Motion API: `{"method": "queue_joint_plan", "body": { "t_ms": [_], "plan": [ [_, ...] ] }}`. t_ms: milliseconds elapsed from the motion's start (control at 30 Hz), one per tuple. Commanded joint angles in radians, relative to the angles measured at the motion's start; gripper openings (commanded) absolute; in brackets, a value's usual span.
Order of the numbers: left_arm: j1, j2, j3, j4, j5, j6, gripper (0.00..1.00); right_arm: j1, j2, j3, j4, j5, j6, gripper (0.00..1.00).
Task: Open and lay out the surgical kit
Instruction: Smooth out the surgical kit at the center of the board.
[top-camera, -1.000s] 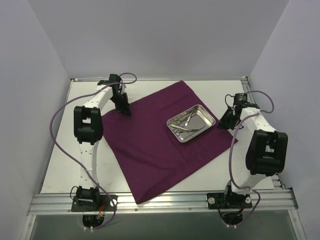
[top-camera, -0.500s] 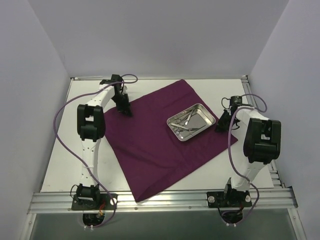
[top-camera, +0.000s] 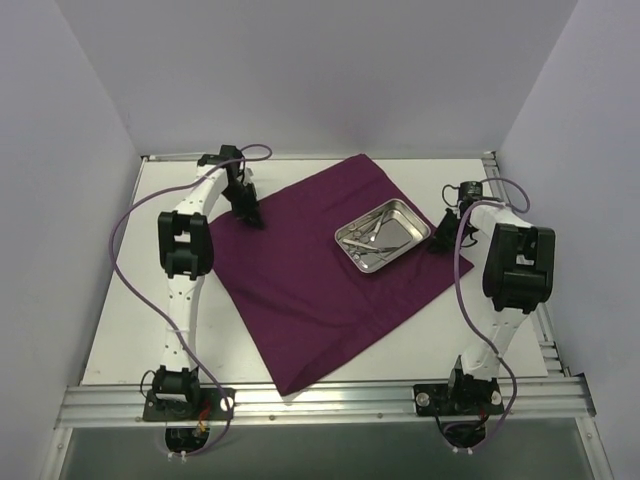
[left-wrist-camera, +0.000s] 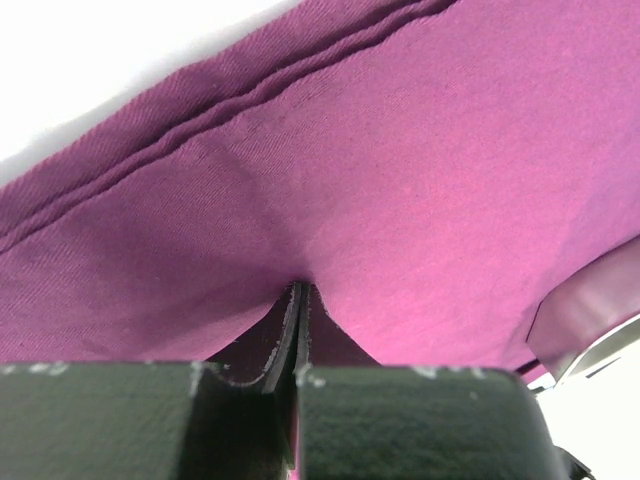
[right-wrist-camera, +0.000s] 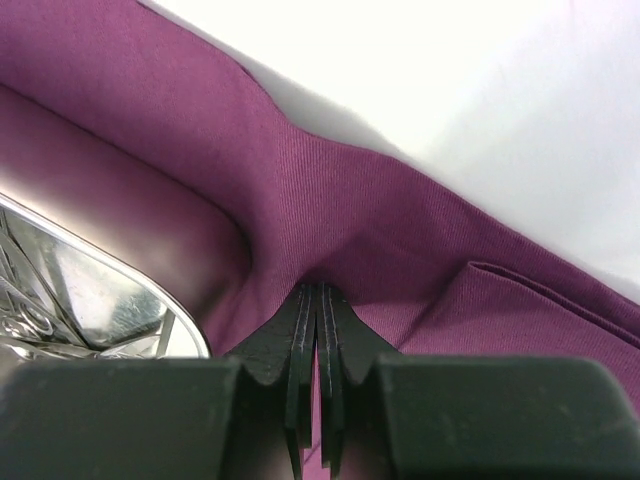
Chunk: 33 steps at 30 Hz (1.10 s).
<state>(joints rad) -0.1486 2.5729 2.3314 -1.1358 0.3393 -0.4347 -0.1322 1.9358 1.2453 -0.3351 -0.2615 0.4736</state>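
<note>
The cloth wrap (top-camera: 300, 290) and the steel tray (top-camera: 408, 231) on it have slid slightly farther away.

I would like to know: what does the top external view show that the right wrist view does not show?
Only the top external view shows the whole purple cloth spread out, the full steel tray with the instruments in it, and the left gripper near the cloth's left corner. Only the right wrist view shows, from close, the fingers pressed together on a raised fold of cloth beside the tray's corner. Both show the cloth, the tray and the right gripper at the cloth's right corner.
</note>
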Motion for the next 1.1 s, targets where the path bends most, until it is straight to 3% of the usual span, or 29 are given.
{"method": "queue_joint_plan", "body": {
  "t_ms": [0,233,367,567,633,733,933,1067],
  "plan": [
    [0.034,0.105,0.071,-0.001,-0.085,0.025,0.02,-0.009,0.101,0.017,-0.002,0.073,-0.03,0.0],
    [0.05,0.032,0.075,0.031,-0.066,0.018,0.02,-0.006,0.019,0.023,-0.03,0.042,-0.053,0.0],
    [0.043,-0.089,-0.044,0.085,-0.016,-0.013,0.15,-0.007,-0.099,0.058,-0.093,0.086,-0.073,0.08],
    [0.018,-0.319,-0.25,0.186,0.033,-0.016,0.25,-0.009,-0.132,0.083,-0.134,0.085,-0.086,0.09],
    [0.003,-0.353,-0.319,0.182,0.064,0.01,0.2,-0.007,-0.107,0.083,-0.124,0.059,-0.084,0.08],
    [-0.023,-0.428,-0.441,0.189,0.092,0.033,0.03,-0.006,-0.071,0.089,-0.096,0.024,-0.079,0.03],
    [-0.095,-0.58,-0.676,0.223,0.099,0.057,0.02,-0.009,-0.009,0.095,-0.058,0.03,-0.055,0.0],
    [-0.179,-0.648,-0.754,0.209,0.06,0.086,0.02,-0.01,-0.001,0.071,-0.062,0.065,-0.064,0.0]
  ]
}}
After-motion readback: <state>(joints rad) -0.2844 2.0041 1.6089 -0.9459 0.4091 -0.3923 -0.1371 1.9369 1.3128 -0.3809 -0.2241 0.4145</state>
